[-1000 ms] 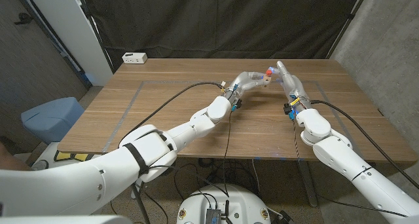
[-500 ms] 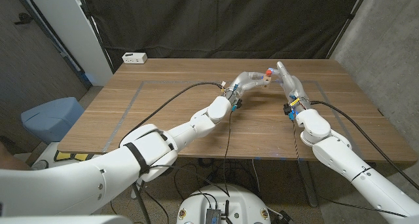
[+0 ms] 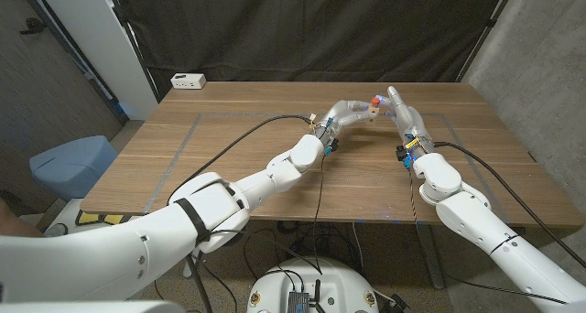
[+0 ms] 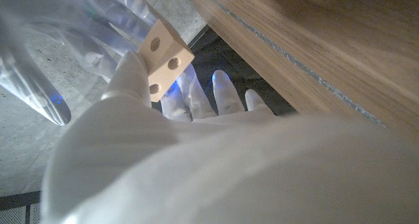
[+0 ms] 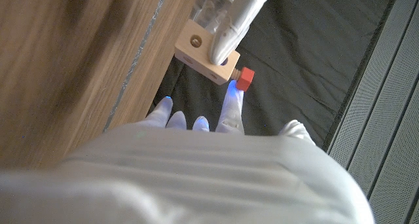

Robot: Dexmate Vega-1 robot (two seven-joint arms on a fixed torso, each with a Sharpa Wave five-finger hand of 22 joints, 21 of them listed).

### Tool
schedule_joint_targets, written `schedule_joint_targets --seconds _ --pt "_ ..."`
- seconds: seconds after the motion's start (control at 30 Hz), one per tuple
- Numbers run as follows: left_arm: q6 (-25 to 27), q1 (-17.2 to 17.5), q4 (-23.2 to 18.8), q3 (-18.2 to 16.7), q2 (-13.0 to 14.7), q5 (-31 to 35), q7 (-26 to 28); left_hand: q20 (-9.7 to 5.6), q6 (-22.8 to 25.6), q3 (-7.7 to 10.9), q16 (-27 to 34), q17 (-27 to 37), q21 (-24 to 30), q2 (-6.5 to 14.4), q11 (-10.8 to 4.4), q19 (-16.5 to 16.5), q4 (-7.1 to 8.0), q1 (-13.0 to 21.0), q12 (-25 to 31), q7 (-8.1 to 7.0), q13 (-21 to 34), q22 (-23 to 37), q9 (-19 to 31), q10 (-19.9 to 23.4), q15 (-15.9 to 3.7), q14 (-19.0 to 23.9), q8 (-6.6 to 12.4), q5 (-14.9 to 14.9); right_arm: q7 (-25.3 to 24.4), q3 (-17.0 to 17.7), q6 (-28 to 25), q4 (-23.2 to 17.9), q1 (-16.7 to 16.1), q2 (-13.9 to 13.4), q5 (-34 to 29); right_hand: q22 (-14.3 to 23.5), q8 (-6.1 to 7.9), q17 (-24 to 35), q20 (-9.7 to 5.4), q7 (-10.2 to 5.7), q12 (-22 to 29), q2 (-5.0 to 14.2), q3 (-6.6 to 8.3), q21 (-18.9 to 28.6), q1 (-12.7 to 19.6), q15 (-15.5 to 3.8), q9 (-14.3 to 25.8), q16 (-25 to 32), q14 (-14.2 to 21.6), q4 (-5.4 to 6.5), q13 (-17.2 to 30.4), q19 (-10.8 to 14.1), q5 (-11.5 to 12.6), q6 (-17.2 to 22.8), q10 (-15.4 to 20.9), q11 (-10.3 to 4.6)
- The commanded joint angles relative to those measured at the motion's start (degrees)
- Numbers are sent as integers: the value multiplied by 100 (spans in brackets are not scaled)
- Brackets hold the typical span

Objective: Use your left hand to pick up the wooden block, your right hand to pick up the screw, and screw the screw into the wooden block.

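Head view, from nine o'clock across to three: a white power strip (image 3: 188, 80) lies at the far left corner of the brown wooden table (image 3: 229, 157), well apart from everything else. Grey tape lines run along the tabletop. A blue-grey rounded seat (image 3: 71, 162) stands off the table's left edge, and a black curtain (image 3: 302, 29) hangs behind the table at twelve o'clock.

The left arm reaches from the seven o'clock corner toward the table's far middle, a black cable (image 3: 240, 135) trailing beside it. The left hand (image 3: 346, 114) is raised above the table and grips the small pale wooden block with round holes (image 3: 370, 110) between thumb and fingers. In the left wrist view the wooden block (image 4: 163, 58) sits at the fingertips, three holes showing on its faces.

Just at three o'clock of the block, the right hand (image 3: 404, 115) comes in from the five o'clock corner and meets the left hand. The red-headed screw (image 3: 374, 101) sits at the block's side, touching it. In the right wrist view the red head (image 5: 245, 78) stands against the block (image 5: 204, 55), and one fingertip (image 5: 232, 96) of the right hand (image 5: 216, 152) reaches up to the screw. That hand only touches the screw and does not pinch it; the rest of its fingers are spread and point toward the block.
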Motion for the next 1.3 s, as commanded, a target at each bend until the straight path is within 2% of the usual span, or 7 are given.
schedule_joint_targets --seconds 0.03,0.6,1.03,1.3 --pt "-60 -67 176 15 -68 -36 -39 29 494 159 -6 16 15 348 -27 43 116 240 37 91 72 21 28 64 -533 48 26 35 -93 22 11 -19 -40 25 -30 24 41 -6 6 10 39 76 23 27 13 -15 10 45 51 -8 2 55 28 77 63 -54" --pt "51 24 -81 21 17 -20 -35 29 498 162 -9 15 14 350 -27 42 116 237 37 91 74 21 28 66 -519 46 25 36 -202 116 -62 -217 -221 -54 -58 24 63 -9 20 50 61 101 35 32 21 -52 9 56 125 -29 1 119 36 311 219 -124" --pt "45 0 -5 31 -36 -11 -26 31 497 166 -9 15 14 353 -26 42 119 230 35 79 75 21 28 67 -516 49 23 36 -285 196 -91 -323 -350 -87 -93 24 84 -11 43 55 71 121 46 38 26 -93 9 71 216 -49 0 194 41 555 364 -179" --pt "42 -32 74 38 -65 -17 -26 33 499 166 -8 16 14 355 -27 42 117 233 36 93 76 21 28 72 -515 49 22 37 -300 198 -106 -323 -351 -77 -116 24 84 -13 59 76 80 138 57 45 36 -113 8 80 266 -60 0 243 45 641 447 -164"
